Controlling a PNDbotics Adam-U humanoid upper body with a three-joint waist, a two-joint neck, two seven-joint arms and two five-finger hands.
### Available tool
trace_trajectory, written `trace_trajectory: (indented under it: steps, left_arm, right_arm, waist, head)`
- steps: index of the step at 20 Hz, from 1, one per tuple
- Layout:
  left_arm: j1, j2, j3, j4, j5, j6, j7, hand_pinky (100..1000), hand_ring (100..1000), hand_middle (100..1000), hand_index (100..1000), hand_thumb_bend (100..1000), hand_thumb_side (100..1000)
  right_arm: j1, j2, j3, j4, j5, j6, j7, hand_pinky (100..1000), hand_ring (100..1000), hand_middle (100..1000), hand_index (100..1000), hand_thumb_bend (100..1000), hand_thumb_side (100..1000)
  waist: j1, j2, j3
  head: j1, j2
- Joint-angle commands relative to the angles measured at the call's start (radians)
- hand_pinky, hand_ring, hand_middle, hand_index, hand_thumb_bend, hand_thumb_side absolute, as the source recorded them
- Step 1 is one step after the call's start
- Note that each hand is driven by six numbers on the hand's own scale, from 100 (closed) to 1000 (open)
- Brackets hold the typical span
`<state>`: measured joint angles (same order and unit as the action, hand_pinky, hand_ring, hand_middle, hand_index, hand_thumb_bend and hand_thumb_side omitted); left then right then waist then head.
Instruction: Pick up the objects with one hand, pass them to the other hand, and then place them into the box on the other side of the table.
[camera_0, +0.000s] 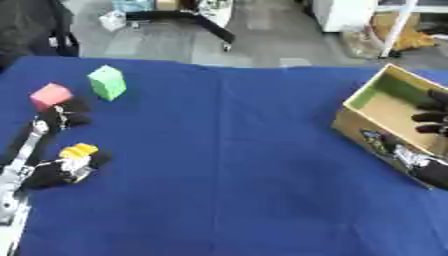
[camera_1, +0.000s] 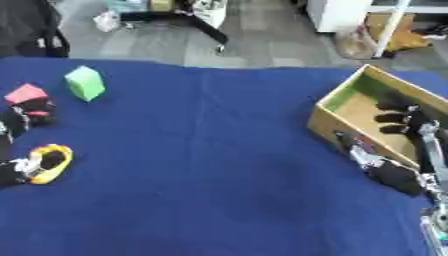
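Two blocks (camera_0: 107, 82) lie far left, box (camera_1: 337, 120) right.

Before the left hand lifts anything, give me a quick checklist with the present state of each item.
1. Left hand on the yellow object: not yet, hand open above it.
2. Yellow object off the table: not yet.
3. Right hand free to receive: ok; it is over the cardboard box, its fingers open, nothing in them.
4. Box open, on the right side: ok.
5. Blue cloth between the hands bare: ok.
6. Pink block and green block left to move: ok, on the cloth.
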<state>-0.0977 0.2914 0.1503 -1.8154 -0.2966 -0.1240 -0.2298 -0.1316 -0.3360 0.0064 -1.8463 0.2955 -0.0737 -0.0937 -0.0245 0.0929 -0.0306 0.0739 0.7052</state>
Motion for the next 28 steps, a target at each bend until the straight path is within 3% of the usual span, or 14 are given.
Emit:
trace_trajectory:
  steps: [1,6,7,10,14,17,21,24,28]
  left_arm:
    - [-0.014,0.018,0.004,-0.015,-0.011,0.005,0.009,805,711,743,889,811,578]
    - [-0.017,0.051,0.001,-0.024,-0.024,0.005,0.008,807,715,745,902,779,609]
    - [-0.017,0.066,-0.001,-0.027,-0.030,0.004,0.007,807,715,745,903,784,574]
    - [-0.015,0.133,-0.004,-0.041,-0.057,0.011,-0.004,800,705,746,905,767,577]
    - [0.011,0.311,-0.013,-0.071,-0.120,0.009,-0.050,814,730,759,898,704,560]
    - [0.037,0.494,-0.037,-0.059,-0.147,-0.026,-0.145,825,748,765,897,647,521]
    - [0.014,0.660,-0.076,0.000,-0.172,-0.068,-0.285,830,757,754,875,591,452]
    - [-0.034,0.717,-0.119,0.069,-0.191,-0.093,-0.347,820,739,735,857,550,408]
    - [-0.099,0.724,-0.168,0.140,-0.225,-0.112,-0.393,811,735,724,853,499,373]
  right_arm:
    - [-0.009,-0.009,-0.007,-0.012,0.005,0.003,-0.006,672,721,744,921,530,333]
    - [-0.006,-0.010,-0.009,-0.010,-0.003,0.002,-0.011,671,719,742,922,507,331]
    - [-0.005,-0.010,-0.009,-0.009,-0.005,0.002,-0.010,672,719,742,923,500,332]
    - [-0.003,-0.012,-0.009,-0.007,-0.006,0.002,-0.009,672,718,742,924,486,333]
    - [0.011,-0.021,-0.011,-0.013,-0.008,0.003,-0.011,672,715,739,924,471,338]
    - [0.018,-0.029,-0.013,-0.014,-0.009,0.007,-0.014,671,713,737,924,467,338]
    - [0.025,-0.031,-0.013,-0.011,-0.014,0.008,-0.019,668,708,733,924,466,335]
    - [0.025,-0.032,-0.010,-0.010,-0.017,0.006,-0.017,668,708,732,924,465,335]
    - [0.027,-0.033,-0.011,-0.010,-0.019,0.008,-0.018,668,707,732,924,462,338]
  waist:
    - [-0.010,0.005,0.000]
    - [-0.009,0.005,-0.002]
    - [-0.009,0.004,-0.003]
    - [-0.008,0.002,-0.005]
    - [-0.003,-0.002,-0.005]
    - [0.005,-0.008,-0.005]
    - [0.013,-0.016,-0.004]
    - [0.014,-0.019,-0.007]
    - [0.012,-0.022,-0.014]
  head:
    - [0.000,-0.012]
    - [-0.001,-0.014]
    - [0.000,-0.013]
    - [0.001,-0.015]
    - [0.002,-0.014]
    - [0.007,-0.009]
    - [0.015,-0.003]
    - [0.016,-0.004]
    - [0.016,-0.006]
